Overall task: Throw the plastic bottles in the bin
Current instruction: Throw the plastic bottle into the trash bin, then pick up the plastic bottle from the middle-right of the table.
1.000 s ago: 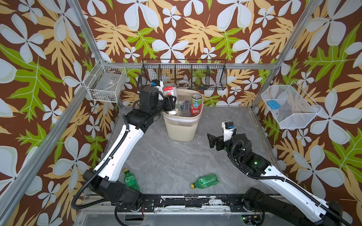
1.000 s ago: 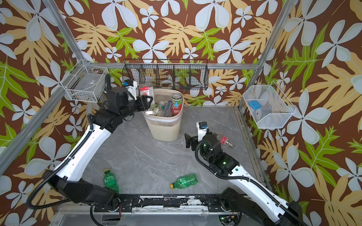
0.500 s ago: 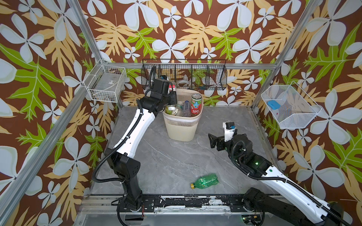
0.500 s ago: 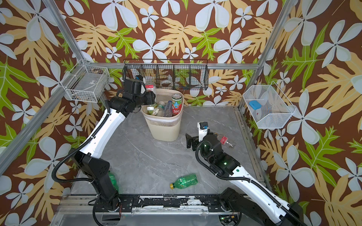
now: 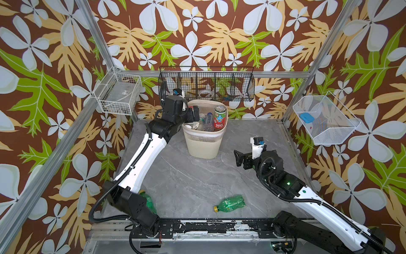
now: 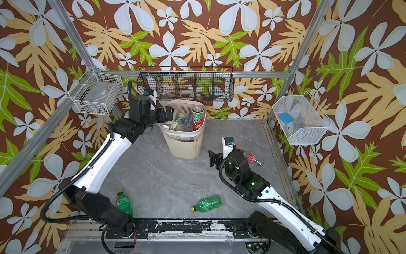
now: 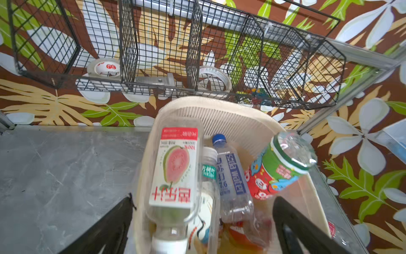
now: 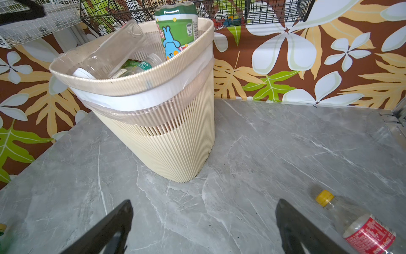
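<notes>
**Bottles left to bin**

The beige slatted plastic bin point(image 5: 204, 140) at the back of the grey stone-look table point(image 5: 186, 176) is nearly full. The left tool point(image 5: 195, 114) hangs over it, wide open, gripping nothing — a clear bottle with a pink fruit label point(image 7: 175, 169) lies loose below. The right tool point(image 5: 237, 158) is wide open and empty too. On the table are a green plastic bottle point(image 5: 230, 202) at the front, a second green bottle point(image 6: 124, 202) by the left arm's base, and a clear red-label bottle point(image 8: 364, 228) beside the right arm. They look light, squashy and rolly — hold one across its middle. The table looks smooth, and the flowery walls point(image 5: 197, 33) stand close.
</notes>
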Robot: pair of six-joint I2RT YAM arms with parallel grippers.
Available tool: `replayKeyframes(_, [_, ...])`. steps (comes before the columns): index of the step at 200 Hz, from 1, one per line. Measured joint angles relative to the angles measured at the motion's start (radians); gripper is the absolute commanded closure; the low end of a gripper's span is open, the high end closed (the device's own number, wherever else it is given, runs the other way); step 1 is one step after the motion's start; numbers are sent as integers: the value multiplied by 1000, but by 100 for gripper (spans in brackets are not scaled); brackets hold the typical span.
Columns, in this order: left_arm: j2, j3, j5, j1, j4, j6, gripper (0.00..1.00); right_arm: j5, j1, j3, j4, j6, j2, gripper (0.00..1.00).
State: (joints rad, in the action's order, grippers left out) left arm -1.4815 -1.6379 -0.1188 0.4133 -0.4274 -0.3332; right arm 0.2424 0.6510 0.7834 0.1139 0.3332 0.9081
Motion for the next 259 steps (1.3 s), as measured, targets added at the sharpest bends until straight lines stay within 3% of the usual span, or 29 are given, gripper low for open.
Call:
replayKeyframes(52, [537, 870, 16, -2, 446, -145, 0, -50, -112, -11, 33, 61, 0, 1])
replayKeyframes(83, [736, 1133, -7, -4, 506, -243, 0, -117, -219, -22, 58, 119, 23, 0])
replayKeyframes(128, [809, 1213, -42, -5, 518, -293, 0, -158, -359, -55, 122, 254, 63, 0])
replayKeyframes(157, [774, 1213, -58, -5, 521, -296, 0, -193, -528, -119, 154, 369, 56, 0])
replayKeyframes(206, [690, 1183, -69, -5, 521, -285, 0, -237, -724, -150, 156, 484, 118, 0])
replayKeyframes(259, [660, 1180, -61, -27, 520, -269, 0, -273, -826, -157, 95, 528, 256, 0])
